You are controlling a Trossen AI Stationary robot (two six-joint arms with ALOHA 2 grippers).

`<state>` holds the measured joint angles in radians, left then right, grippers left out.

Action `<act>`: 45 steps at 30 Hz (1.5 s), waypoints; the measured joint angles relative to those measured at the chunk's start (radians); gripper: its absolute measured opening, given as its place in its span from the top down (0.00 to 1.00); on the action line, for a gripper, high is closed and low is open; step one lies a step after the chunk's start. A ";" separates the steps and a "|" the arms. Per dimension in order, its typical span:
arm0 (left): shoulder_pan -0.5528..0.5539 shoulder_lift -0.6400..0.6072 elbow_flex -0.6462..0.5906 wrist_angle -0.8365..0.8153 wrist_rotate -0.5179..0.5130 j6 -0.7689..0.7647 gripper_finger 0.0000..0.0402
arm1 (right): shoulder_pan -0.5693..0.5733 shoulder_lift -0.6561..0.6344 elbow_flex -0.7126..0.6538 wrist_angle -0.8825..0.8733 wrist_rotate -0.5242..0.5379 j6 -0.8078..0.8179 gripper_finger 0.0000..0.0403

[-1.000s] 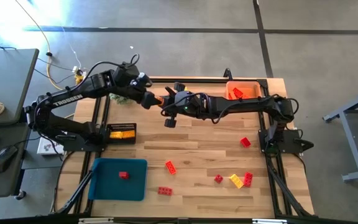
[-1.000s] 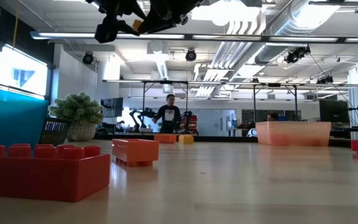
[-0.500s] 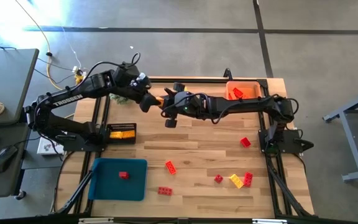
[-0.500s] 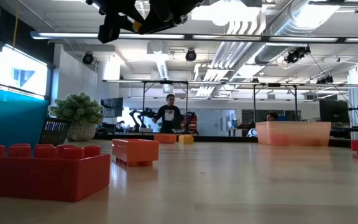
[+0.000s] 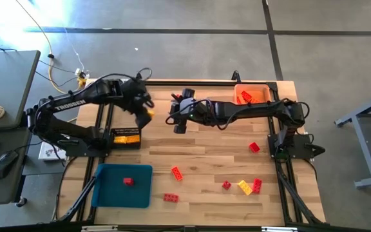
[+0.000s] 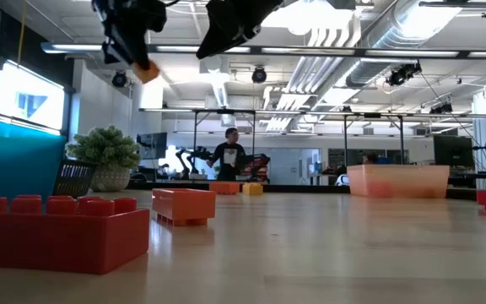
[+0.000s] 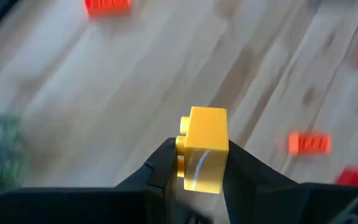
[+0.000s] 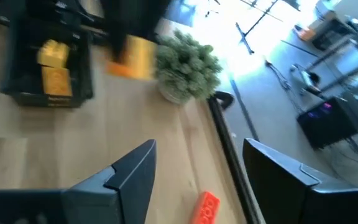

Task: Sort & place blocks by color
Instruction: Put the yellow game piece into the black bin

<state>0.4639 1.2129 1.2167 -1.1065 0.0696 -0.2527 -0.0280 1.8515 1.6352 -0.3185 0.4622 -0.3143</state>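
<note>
My left gripper (image 5: 145,112) is shut on a yellow block (image 7: 202,148) in the air, just past the far edge of the black tray (image 5: 126,137) that holds yellow blocks. In the low view the held block (image 6: 147,73) hangs high over the table. My right gripper (image 5: 176,118) stands open and bare a short way to the right, also raised. Red, orange and yellow blocks (image 5: 244,187) lie loose on the near half of the table. My left gripper pinches the yellow block by two opposite side faces (image 7: 185,163) between its two fingers (image 7: 164,163). The fingers slant steeply down from above. The block is lifted clear of the table, with about half of it and its studs sticking out past the fingertips.
A blue tray (image 5: 111,193) with one red block lies near left. An orange tray (image 5: 260,87) holding blocks stands far right. A green plant ball (image 8: 188,61) sits at the far left edge, with an orange block (image 8: 205,208) on the table near it.
The yellow block, held up between both grippers a second ago, has gone with my left gripper. That gripper has drawn away toward the table's left and near edges, sunk a little and tipped downward. My right gripper has let go and stayed where it was.
</note>
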 joint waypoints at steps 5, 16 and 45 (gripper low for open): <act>-0.052 -0.001 -0.004 -0.151 -0.016 -0.006 0.82 | -0.001 0.000 0.000 -0.009 0.045 0.000 0.43; -0.193 -0.001 -0.247 -0.096 -0.063 -0.165 0.82 | -0.040 0.000 0.000 -0.055 0.051 0.052 0.43; -0.276 -0.001 -0.453 -0.046 -0.081 -0.294 0.71 | -0.012 0.000 0.000 -0.426 -0.439 0.710 0.43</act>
<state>0.1879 1.2121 0.7639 -1.1522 -0.0116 -0.5468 -0.0398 1.8515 1.6352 -0.7447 0.0235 0.3961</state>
